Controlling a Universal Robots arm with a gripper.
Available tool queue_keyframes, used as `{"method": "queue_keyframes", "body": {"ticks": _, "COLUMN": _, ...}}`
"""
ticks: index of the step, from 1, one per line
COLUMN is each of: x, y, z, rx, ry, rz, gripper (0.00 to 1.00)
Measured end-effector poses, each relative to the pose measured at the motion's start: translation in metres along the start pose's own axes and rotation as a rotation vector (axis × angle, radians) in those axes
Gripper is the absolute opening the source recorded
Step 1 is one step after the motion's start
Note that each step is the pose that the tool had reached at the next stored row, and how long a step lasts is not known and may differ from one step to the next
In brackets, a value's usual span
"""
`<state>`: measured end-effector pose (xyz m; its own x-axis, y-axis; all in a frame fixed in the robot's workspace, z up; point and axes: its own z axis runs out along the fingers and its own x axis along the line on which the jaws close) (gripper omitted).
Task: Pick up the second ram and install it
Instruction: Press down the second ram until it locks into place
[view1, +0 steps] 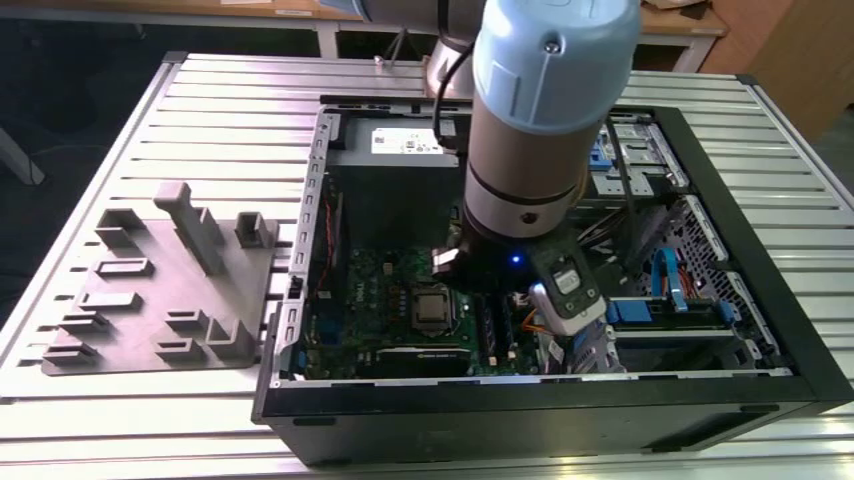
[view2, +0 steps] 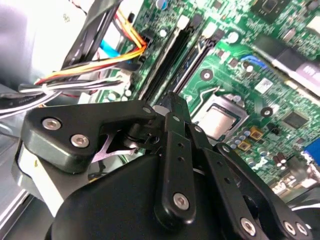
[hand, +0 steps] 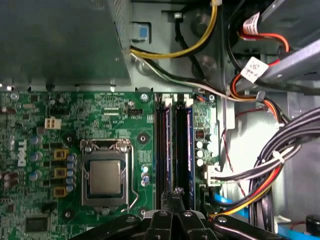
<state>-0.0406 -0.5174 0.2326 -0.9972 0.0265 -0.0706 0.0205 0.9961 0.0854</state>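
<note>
Black linkage gripper (hand: 172, 200) hangs at lower centre of the first wrist view, fingertips drawn together and empty, just over the two long memory slots (hand: 173, 145) beside the square metal-lidded processor socket (hand: 106, 177). Both slots look filled with thin dark sticks; the second ram (hand: 181, 145) appears seated, so I judge installation done or nearly done, latching unconfirmed.
</note>
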Motion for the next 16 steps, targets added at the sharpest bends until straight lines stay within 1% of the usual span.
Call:
{"method": "queue_keyframes", "body": {"ticks": 7, "x": -0.0002, "y": -0.008, "z": -0.0007, "rx": 0.0, "ry": 0.0, "rz": 0.0, "gripper": 0.07}}
{"method": "queue_keyframes", "body": {"ticks": 16, "x": -0.0003, "y": -0.0144, "z": -0.001, "rx": 0.0001, "ry": 0.0001, "rz": 0.0, "gripper": 0.07}}
